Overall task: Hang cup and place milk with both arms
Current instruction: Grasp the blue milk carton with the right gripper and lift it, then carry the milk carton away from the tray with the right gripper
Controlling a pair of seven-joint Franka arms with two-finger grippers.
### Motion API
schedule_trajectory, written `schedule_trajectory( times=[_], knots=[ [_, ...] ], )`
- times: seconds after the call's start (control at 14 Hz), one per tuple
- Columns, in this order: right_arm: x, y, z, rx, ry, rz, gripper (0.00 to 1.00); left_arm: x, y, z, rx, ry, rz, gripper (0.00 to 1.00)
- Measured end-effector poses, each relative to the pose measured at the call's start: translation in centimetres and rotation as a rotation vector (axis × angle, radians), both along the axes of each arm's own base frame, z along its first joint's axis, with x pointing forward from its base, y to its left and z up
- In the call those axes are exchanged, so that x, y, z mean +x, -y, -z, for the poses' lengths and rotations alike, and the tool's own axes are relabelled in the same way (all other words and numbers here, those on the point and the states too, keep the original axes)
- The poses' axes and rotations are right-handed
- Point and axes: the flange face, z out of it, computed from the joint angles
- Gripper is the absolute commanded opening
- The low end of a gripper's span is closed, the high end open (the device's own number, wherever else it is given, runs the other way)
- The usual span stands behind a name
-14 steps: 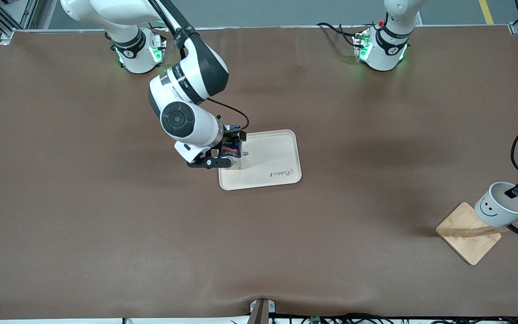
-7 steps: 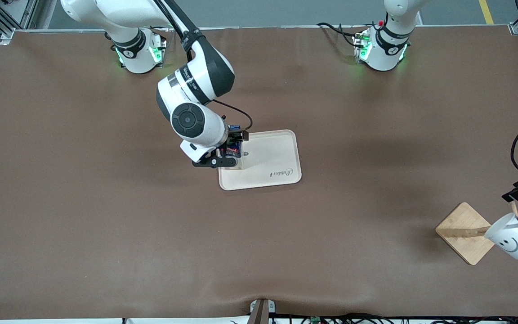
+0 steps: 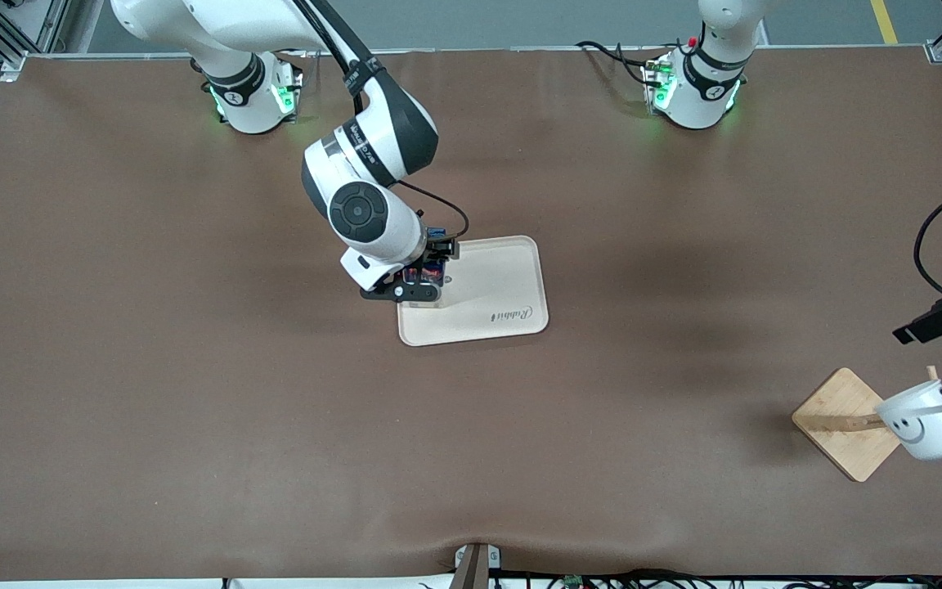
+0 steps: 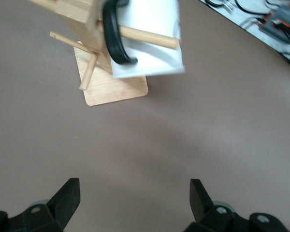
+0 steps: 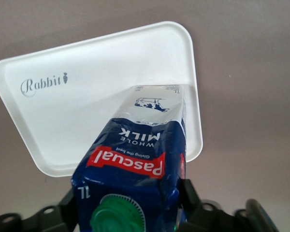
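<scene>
Two arms work apart: the right gripper [image 3: 420,282] is closing around the milk [image 3: 422,276], which stands upright at the tray [image 3: 491,290] edge toward the right arm's end. Toward the left arm's end, the cup [image 3: 927,419] hangs by its handle on the wooden rack [image 3: 847,422], and the left gripper [image 4: 133,199] hovers above it, spread wide and empty.

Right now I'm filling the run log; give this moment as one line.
cup: hung on rack peg | left gripper: open, over table | right gripper: closing around milk over tray
</scene>
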Motion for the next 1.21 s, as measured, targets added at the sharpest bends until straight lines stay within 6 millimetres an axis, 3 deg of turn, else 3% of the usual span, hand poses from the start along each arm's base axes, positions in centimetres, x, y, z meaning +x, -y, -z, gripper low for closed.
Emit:
schedule_trajectory(
  times=[0.21, 0.36, 0.57, 0.71, 0.93, 1.21],
  knots=[
    [0.6, 0.4, -0.4, -0.008, 0.004, 0.045, 0.0, -0.6, 0.4, -2.8, 0.015, -0.009, 0.143, 1.0],
    [1.6, 0.8, -1.9, 0.003, -0.005, 0.151, 0.0, -0.8, 1.5, -3.1, 0.045, -0.033, 0.206, 1.0],
    [4.4, 2.6, -6.7, 0.112, -0.115, 0.339, 0.0, -0.9, 6.9, -4.0, 0.168, -0.07, 0.331, 1.0],
    [6.5, 6.1, -9.3, 0.144, -0.167, 0.391, 0.0, -1.5, 10.2, -5.4, 0.193, -0.077, 0.383, 1.0],
    [9.1, 11.7, -11.8, 0.15, -0.19, 0.448, 0.0, -2.3, 11.2, -7.9, 0.206, -0.048, 0.393, 1.0],
    [11.0, 21.1, -13.6, 0.163, -0.225, 0.448, 0.0, -5.6, 13.4, -12.1, 0.235, -0.052, 0.452, 1.0]
  ],
)
